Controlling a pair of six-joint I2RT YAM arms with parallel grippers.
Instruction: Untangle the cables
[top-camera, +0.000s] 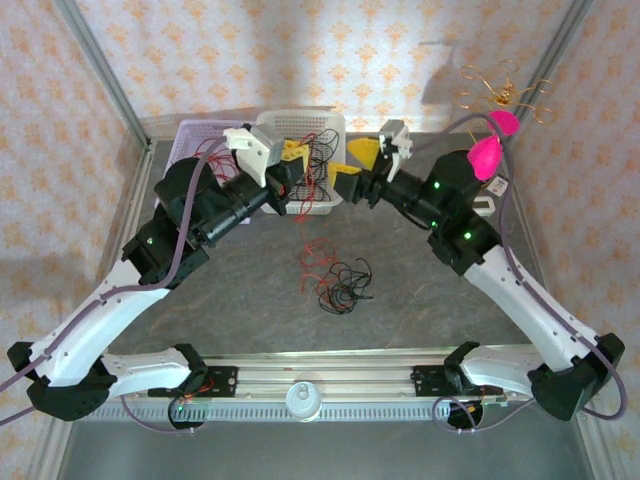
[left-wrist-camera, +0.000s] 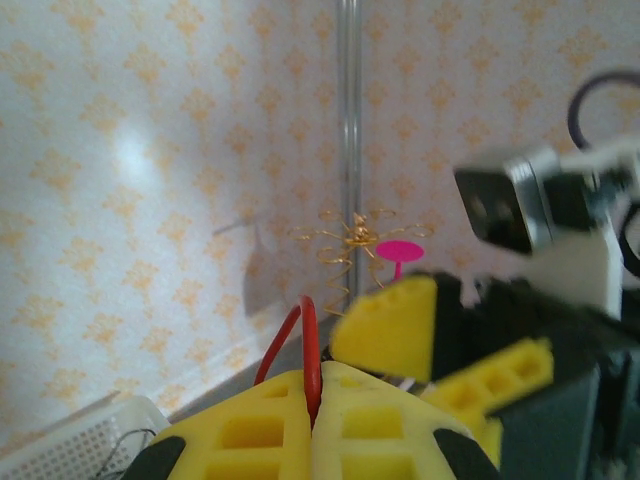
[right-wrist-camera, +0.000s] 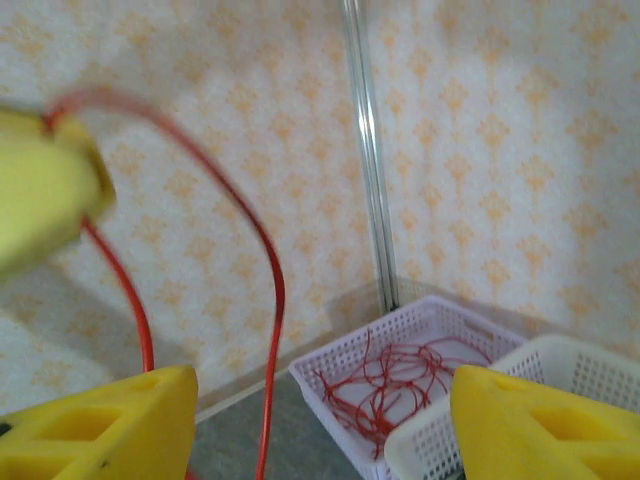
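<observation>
One lilac basket (top-camera: 192, 133), one white basket (top-camera: 300, 117), one left arm (top-camera: 100, 310), one right arm (top-camera: 540, 310), one red-and-black tangle of cables (top-camera: 335, 280).

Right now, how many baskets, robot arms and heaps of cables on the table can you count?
Baskets: 2, a lilac basket and a white basket.
Robot arms: 2, the left arm and the right arm.
Heaps of cables on the table: 1, red and black mixed.
Total: 5.
</observation>
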